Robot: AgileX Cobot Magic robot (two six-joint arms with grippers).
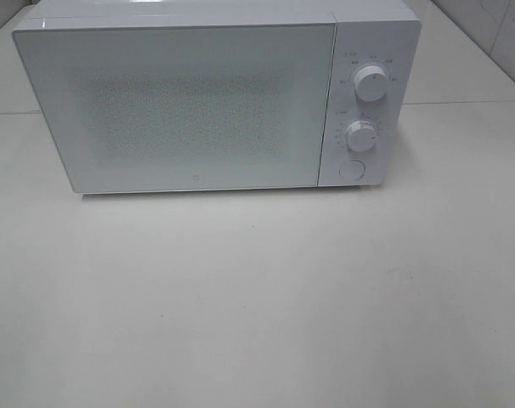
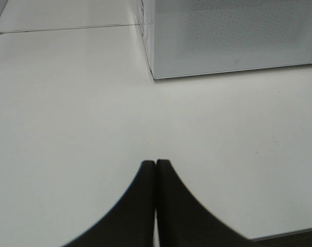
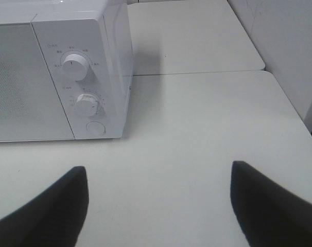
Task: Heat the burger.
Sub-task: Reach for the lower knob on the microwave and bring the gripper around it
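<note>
The burger is out of view in all three pictures. A white microwave (image 1: 198, 98) stands at the back of the table with its door shut; its frosted door hides the inside. Two white dials (image 1: 372, 85) and a round button (image 1: 352, 170) sit on its right panel. My left gripper (image 2: 155, 163) is shut, fingertips pressed together, hovering over bare table short of the microwave's (image 2: 233, 36) left corner. My right gripper (image 3: 158, 172) stands wide open with nothing between its fingers, in front of the microwave's control panel (image 3: 81, 82). Neither arm shows in the exterior high view.
The white table (image 1: 257, 297) stretches in front of the microwave. A second white tabletop (image 3: 197, 36) adjoins behind it. A tiled wall (image 3: 284, 46) rises at the right, and the table's near edge (image 2: 284, 235) shows in the left wrist view.
</note>
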